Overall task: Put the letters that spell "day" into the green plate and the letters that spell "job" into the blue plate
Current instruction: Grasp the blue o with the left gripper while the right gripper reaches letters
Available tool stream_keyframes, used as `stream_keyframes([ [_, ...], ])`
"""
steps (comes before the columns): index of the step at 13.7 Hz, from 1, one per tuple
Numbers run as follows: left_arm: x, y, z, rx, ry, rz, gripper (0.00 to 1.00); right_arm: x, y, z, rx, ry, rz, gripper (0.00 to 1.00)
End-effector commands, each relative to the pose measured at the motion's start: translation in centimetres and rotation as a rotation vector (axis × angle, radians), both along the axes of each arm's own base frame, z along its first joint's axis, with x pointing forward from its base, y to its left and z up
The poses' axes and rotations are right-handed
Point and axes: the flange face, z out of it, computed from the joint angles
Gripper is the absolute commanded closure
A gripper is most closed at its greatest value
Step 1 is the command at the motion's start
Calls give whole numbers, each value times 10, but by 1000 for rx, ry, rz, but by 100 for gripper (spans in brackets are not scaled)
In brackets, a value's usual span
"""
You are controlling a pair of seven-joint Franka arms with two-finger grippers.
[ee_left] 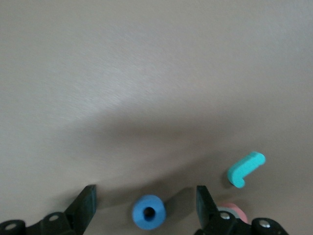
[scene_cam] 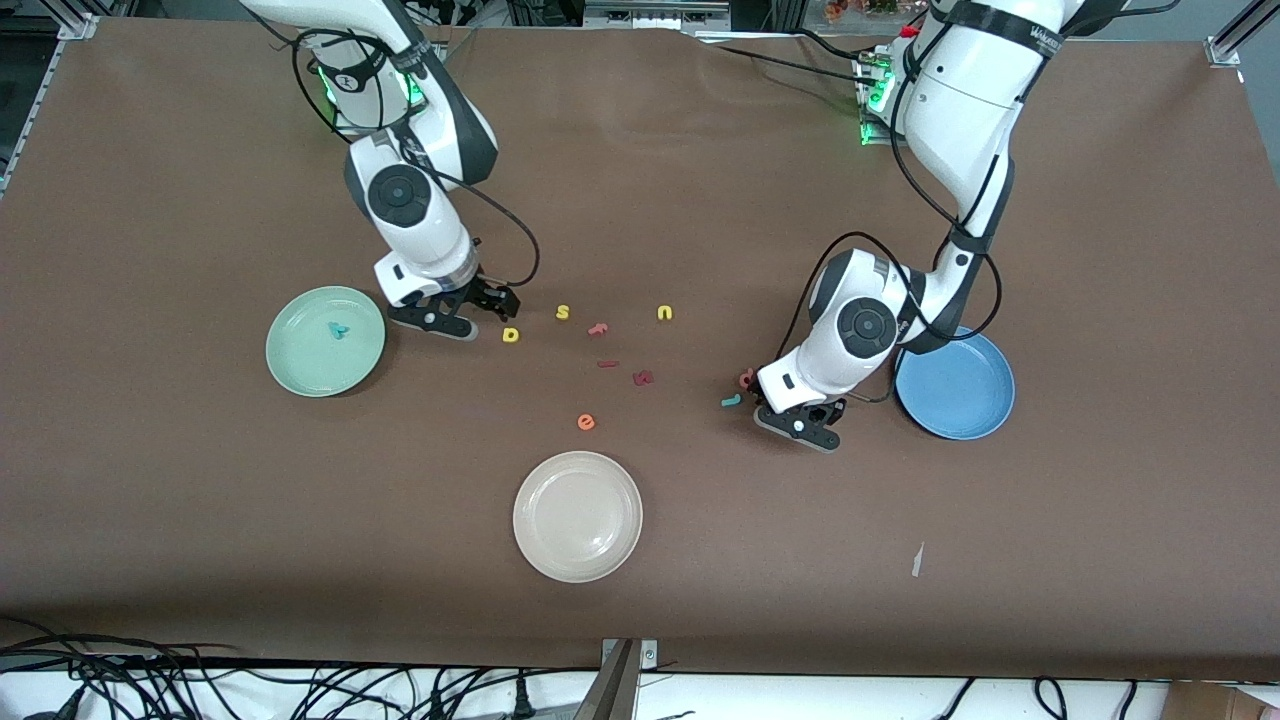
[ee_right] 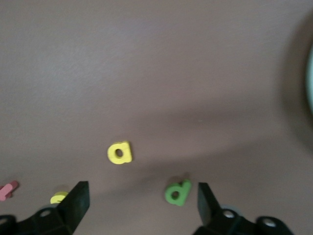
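A cream plate [scene_cam: 577, 515] sits nearest the camera (orange e [scene_cam: 586, 422] just above).

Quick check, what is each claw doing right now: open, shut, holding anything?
Left claw: open, holding nothing, low over the blue o.
Right claw: open, holding nothing, well above the green d, beside the yellow a.

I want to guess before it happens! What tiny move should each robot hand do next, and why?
Probably the left one just pinches, and the right one first shifts sideways toward the yellow a. The left gripper hangs open with the blue o between its fingers, and the right gripper hangs open with the green d by one finger. Only the teal y lies in the green plate; the blue plate looks empty.
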Motion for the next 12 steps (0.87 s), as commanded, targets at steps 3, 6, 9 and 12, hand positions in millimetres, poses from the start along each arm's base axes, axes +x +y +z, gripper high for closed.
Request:
stream_keyframes([
  [3, -13, -4, -3, 11, 28, -23, 10, 19, 45, -25, 5, -12, 20, 23],
  [6, -10, 0, 0, 10, 23, -18, 13, 36, 56, -46, -2, -19, 35, 26],
  [9, -7, 7, 2, 10, 21, -10, 21, 36, 53, -45, -29, -30, 74, 27],
  [12, -9, 9, -2, 13, 27, -33, 36, 36, 47, -47, -48, -29, 84, 28],
])
